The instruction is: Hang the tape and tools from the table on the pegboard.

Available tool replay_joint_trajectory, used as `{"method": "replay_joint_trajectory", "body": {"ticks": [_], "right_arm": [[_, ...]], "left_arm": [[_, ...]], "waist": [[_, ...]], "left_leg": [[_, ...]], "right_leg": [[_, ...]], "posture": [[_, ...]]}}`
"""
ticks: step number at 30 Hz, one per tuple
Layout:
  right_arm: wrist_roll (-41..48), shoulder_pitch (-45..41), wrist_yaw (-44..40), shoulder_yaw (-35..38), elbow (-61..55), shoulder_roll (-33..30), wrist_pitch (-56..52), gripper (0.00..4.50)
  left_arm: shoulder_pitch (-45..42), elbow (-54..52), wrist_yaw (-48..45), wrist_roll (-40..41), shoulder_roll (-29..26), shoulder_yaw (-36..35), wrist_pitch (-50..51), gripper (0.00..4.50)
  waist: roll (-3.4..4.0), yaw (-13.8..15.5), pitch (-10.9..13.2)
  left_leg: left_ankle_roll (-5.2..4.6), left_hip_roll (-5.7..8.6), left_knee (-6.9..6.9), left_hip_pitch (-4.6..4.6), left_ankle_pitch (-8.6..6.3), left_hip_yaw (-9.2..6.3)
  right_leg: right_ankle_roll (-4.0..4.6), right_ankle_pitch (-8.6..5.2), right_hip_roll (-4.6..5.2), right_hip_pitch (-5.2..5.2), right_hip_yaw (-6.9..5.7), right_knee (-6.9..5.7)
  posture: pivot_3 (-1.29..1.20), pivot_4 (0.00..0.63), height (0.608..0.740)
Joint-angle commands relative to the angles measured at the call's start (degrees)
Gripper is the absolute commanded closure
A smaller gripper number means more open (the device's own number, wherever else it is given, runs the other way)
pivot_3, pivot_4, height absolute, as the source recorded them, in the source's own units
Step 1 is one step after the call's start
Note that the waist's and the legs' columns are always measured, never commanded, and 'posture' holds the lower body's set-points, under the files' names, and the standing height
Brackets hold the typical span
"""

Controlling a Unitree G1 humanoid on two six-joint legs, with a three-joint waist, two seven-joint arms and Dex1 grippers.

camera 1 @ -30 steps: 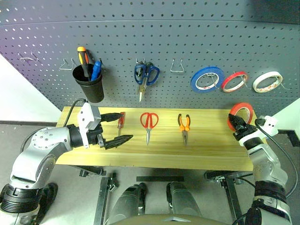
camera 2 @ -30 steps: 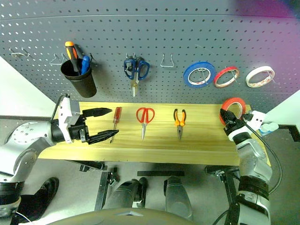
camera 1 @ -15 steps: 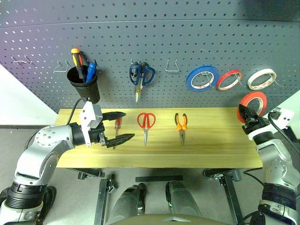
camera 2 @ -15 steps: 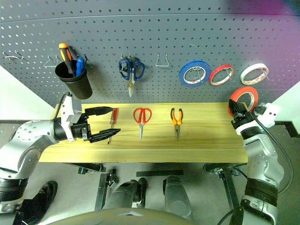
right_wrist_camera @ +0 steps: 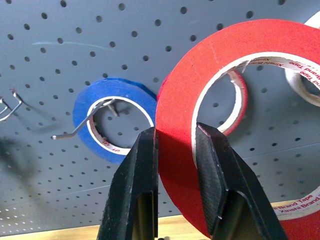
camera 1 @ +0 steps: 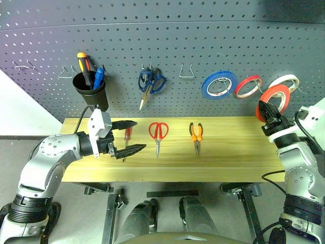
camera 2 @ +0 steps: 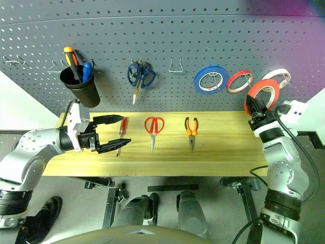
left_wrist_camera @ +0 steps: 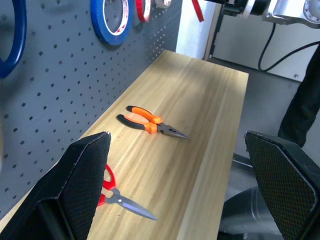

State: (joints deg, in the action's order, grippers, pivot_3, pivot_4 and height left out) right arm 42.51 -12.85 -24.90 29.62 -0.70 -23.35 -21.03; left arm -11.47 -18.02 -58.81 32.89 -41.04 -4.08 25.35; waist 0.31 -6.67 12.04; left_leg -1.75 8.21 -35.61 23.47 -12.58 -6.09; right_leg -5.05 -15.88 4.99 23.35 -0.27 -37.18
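Cup (camera 1: 91,91) on pegboard (camera 1: 167,51) holds orange and blue screwdrivers (camera 1: 90,68).

On the wall panel at upper left I see a black cup (camera 1: 91,91) holding an orange-handled screwdriver (camera 1: 83,62) and a blue one (camera 1: 98,77). Toward upper centre hang blue-handled scissors (camera 1: 150,84), tilted, beside an empty wire hook (camera 1: 187,71). At upper right hang a blue tape roll (camera 1: 219,85), a thin red roll (camera 1: 249,87) and a white roll (camera 1: 287,80).
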Motion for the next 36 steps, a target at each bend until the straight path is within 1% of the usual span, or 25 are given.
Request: {"method": "replay_joint_trajectory", "body": {"ticks": [1,5,12,14,20,26,27,29,30,36], "right_arm": [[1.4,-1.1,0.0,-0.2,-3.9,-0.1,0.0,3.81],[1.2,-1.9,-0.1,-1.5,-4.6,-0.3,0.0,3.81],[-0.2,-2.9,-1.0,-4.5,-4.2,-0.3,0.5,3.81],[-1.9,-3.4,-1.2,-5.6,-3.1,-0.7,1.3,3.81],[-9.0,-7.7,-2.1,-9.1,4.5,-1.7,5.1,3.81],[-13.8,-12.7,-3.7,-9.5,16.1,-2.5,9.9,3.81],[-13.3,-13.4,-5.0,-9.1,17.7,-2.3,10.4,3.81],[-12.8,-14.5,-6.4,-8.7,20.4,-2.0,11.5,3.11],[-12.2,-14.9,-7.0,-8.4,21.0,-1.9,11.6,2.94],[-14.0,-15.7,-7.5,-9.2,22.8,-2.3,13.7,1.03]], "left_arm": [[-0.7,-0.2,-0.3,-0.4,-0.1,-0.7,-1.6,0.00],[-0.8,-0.1,-0.3,-0.4,0.0,-0.7,-1.6,0.00],[-0.6,-0.5,0.0,-0.6,0.1,-0.7,-1.7,0.00],[-0.5,-0.6,0.1,-0.5,0.0,-0.9,-1.7,0.00],[0.0,-1.0,0.6,-0.4,0.1,-1.1,-1.6,0.00],[1.0,-1.9,1.3,-0.2,0.1,-1.6,-1.4,0.00],[1.3,-2.1,1.4,-0.3,0.0,-1.7,-1.5,0.00],[1.8,-2.2,1.7,-0.4,0.0,-1.6,-1.6,0.00],[2.0,-2.3,1.8,-0.6,0.0,-1.5,-1.8,0.00],[1.4,-1.8,2.5,-0.7,1.1,-1.0,-2.3,0.00]], "waist": [[0.00,-0.3,0.0],[0.01,-0.8,0.0],[0.02,-0.6,0.0],[0.02,-0.6,0.0],[0.02,-0.7,0.0],[0.01,-0.6,0.0],[0.01,-0.6,0.0],[0.01,-0.7,0.0],[0.01,-0.7,0.0],[0.02,-0.7,0.0]], "left_leg": [[0.00,0.00,0.00,0.00,0.00,0.00],[0.00,0.00,-0.01,0.00,0.00,0.01],[0.00,0.00,-0.04,0.00,0.01,0.02],[0.00,0.00,-0.05,0.00,0.01,0.02],[0.00,0.00,-0.10,0.00,0.01,0.04],[0.00,0.00,-0.13,0.00,0.01,0.05],[0.00,0.00,-0.17,0.00,0.01,0.07],[0.00,0.00,-0.19,-0.01,0.01,0.06],[0.00,0.00,-0.19,-0.01,0.01,0.06],[0.00,0.00,-0.30,-0.01,0.01,0.07]], "right_leg": [[0.00,0.00,0.00,0.00,0.00,0.00],[0.00,0.00,-0.01,0.01,0.01,-0.04],[-0.01,0.00,-0.01,0.02,0.02,-0.07],[-0.01,0.00,-0.01,0.02,0.02,-0.07],[-0.01,0.01,-0.01,0.02,0.02,-0.12],[-0.02,0.01,-0.02,0.01,0.02,-0.13],[-0.02,0.01,-0.02,0.00,0.03,-0.15],[-0.02,0.01,-0.02,-0.01,0.03,-0.16],[-0.02,0.01,-0.02,-0.01,0.03,-0.17],[-0.03,0.02,-0.03,-0.02,0.03,-0.23]], "posture": [[-0.31,0.172,0.740],[-0.30,0.170,0.740],[-0.30,0.168,0.740],[-0.29,0.169,0.740],[-0.28,0.169,0.740],[-0.27,0.172,0.740],[-0.27,0.172,0.740],[-0.28,0.168,0.740],[-0.28,0.166,0.740],[-0.28,0.162,0.740]]}}
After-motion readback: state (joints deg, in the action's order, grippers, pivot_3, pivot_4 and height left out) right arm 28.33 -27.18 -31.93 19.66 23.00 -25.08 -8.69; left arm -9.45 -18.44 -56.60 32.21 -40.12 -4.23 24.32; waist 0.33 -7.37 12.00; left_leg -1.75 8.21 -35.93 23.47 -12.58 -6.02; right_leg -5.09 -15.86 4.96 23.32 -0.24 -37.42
